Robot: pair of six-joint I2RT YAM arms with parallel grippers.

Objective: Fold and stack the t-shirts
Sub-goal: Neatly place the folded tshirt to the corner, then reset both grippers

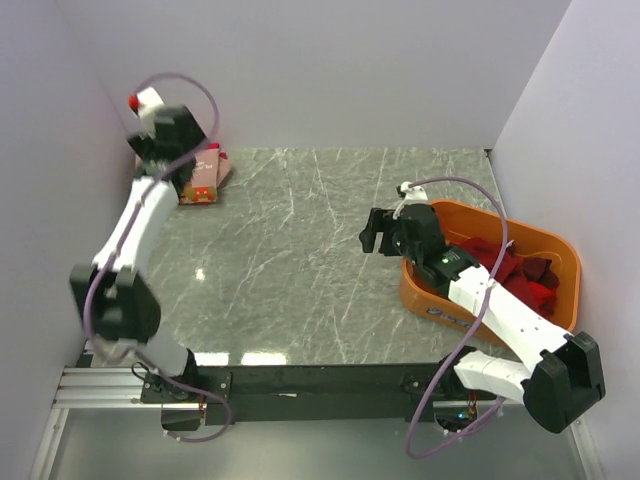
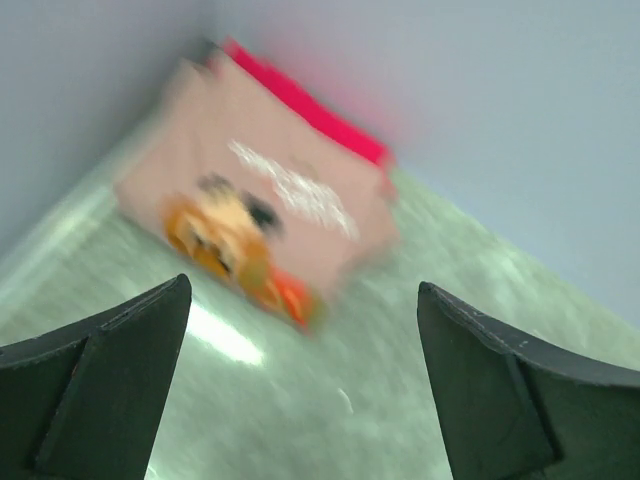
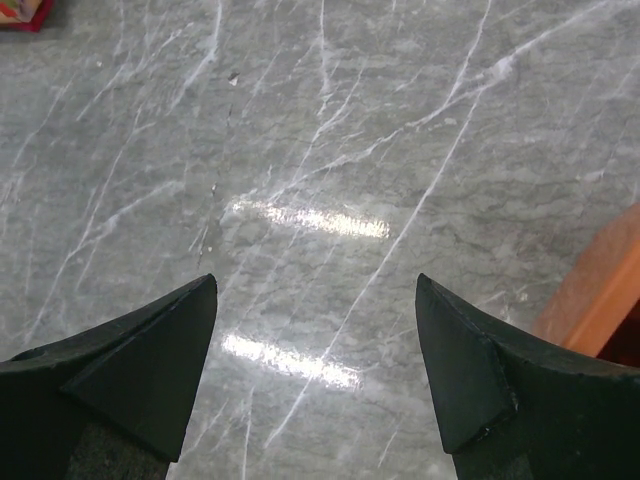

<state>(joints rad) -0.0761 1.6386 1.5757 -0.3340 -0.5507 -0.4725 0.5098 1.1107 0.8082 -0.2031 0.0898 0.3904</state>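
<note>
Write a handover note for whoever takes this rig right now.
Left gripper open, empty, over the far-left corner stack: folded dusty-pink shirt on top of a crimson-pink shirt.
Right gripper open, empty, above the table beside the orange tub.
Done: those two shirts folded and stacked.
Left: dark red shirts lie crumpled in the tub; fold each and add to the stack.
</note>
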